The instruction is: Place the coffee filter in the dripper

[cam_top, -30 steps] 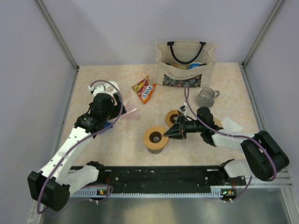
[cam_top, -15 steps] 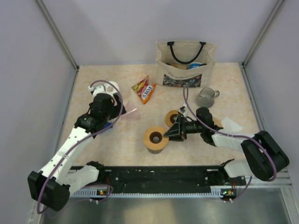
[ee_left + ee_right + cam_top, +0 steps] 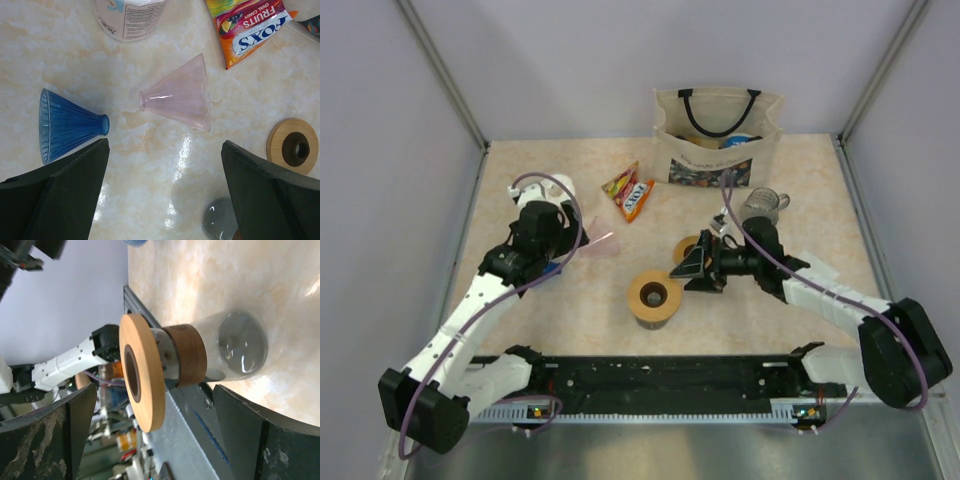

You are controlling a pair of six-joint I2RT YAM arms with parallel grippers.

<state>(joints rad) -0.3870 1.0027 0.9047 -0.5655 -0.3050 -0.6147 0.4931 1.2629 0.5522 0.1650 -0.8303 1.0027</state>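
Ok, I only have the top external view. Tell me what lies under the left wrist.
Observer: A blue ribbed dripper lies on its side, apart from the pink dripper, with their narrow ends facing each other.
Operator: Report that arm's jaws.
Observer: The left gripper is open wide and holds nothing.
Operator: Now the other arm.
Observer: The right gripper is open. The wooden disc on the carafe sits between its jaws, ungripped.

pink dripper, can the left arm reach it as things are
Probably yes: the pink dripper lies on its side, apart from the blue dripper, and the open left gripper hangs above it with nothing between.
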